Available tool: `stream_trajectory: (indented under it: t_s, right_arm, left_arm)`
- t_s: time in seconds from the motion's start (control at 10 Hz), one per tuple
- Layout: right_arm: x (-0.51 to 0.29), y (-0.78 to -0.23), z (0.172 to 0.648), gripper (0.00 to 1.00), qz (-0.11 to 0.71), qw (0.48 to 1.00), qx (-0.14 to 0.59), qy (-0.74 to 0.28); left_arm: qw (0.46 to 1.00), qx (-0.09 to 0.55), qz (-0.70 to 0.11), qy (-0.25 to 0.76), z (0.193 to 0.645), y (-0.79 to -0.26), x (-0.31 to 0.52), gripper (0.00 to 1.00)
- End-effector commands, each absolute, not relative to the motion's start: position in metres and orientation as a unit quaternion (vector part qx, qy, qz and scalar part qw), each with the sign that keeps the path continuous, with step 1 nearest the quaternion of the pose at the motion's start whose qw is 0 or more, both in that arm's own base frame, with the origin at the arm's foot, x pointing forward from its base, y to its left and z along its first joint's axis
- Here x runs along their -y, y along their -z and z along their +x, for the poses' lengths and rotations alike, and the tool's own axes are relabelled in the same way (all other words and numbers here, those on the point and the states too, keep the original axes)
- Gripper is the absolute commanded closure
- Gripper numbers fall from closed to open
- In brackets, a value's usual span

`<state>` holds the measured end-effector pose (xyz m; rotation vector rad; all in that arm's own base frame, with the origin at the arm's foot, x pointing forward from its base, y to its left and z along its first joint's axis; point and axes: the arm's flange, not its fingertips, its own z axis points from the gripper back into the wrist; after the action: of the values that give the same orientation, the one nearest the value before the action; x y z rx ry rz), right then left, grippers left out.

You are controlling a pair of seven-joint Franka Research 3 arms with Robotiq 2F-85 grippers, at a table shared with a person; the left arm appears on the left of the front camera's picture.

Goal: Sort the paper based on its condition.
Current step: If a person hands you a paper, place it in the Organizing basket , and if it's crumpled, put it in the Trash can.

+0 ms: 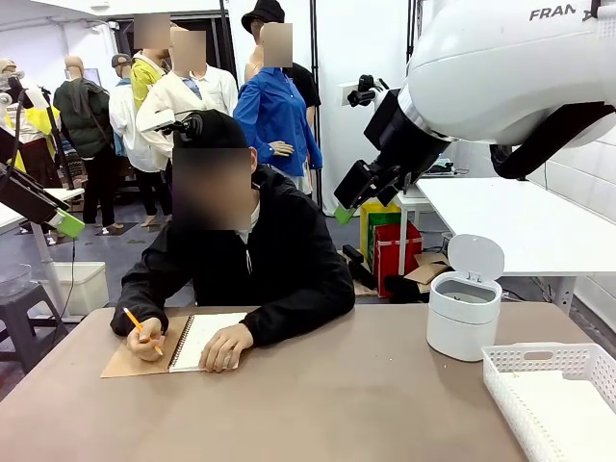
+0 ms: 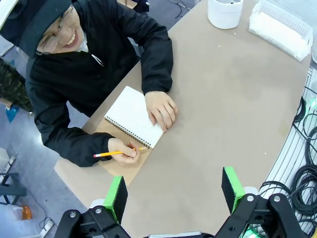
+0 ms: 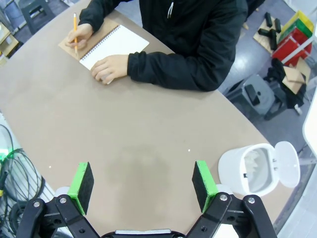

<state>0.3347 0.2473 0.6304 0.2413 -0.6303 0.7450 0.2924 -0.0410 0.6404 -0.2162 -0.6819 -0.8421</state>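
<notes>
From the right wrist we looked down into the lidded white bin (image 3: 252,173) that the front showed side-on, the left pincer (image 2: 173,189) and right pincer (image 3: 142,184) gaped wide over the table (image 3: 124,129), gripping nothing, and the paper (image 2: 130,113) sat in the notebook (image 2: 118,171) under a hand (image 2: 161,109).

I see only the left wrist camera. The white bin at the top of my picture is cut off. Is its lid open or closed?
Observer: Open. On the white bin the lid is flipped up behind the opening.
Operator: Thank you. And the right gripper, is it holding something?
Observer: No. The right gripper is open and holds nothing. It hovers above a bare part of the table, with the bin off to one side.
</notes>
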Motion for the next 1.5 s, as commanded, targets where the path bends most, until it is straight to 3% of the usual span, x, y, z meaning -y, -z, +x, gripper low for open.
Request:
stream_trajectory:
  t_s: [0.0, 1.4]
  right_arm:
    - [-0.2475, -0.6292, 0.3346, 0.00, 0.116, 0.877, 0.301, -0.357]
    - [-0.2475, -0.6292, 0.3346, 0.00, 0.116, 0.877, 0.301, -0.357]
  left_arm:
    - [0.852, 0.324, -0.104, 0.398, 0.2925, -0.6405, 0.0405, 0.00]
    - [0.852, 0.324, -0.104, 0.398, 0.2925, -0.6405, 0.0405, 0.00]
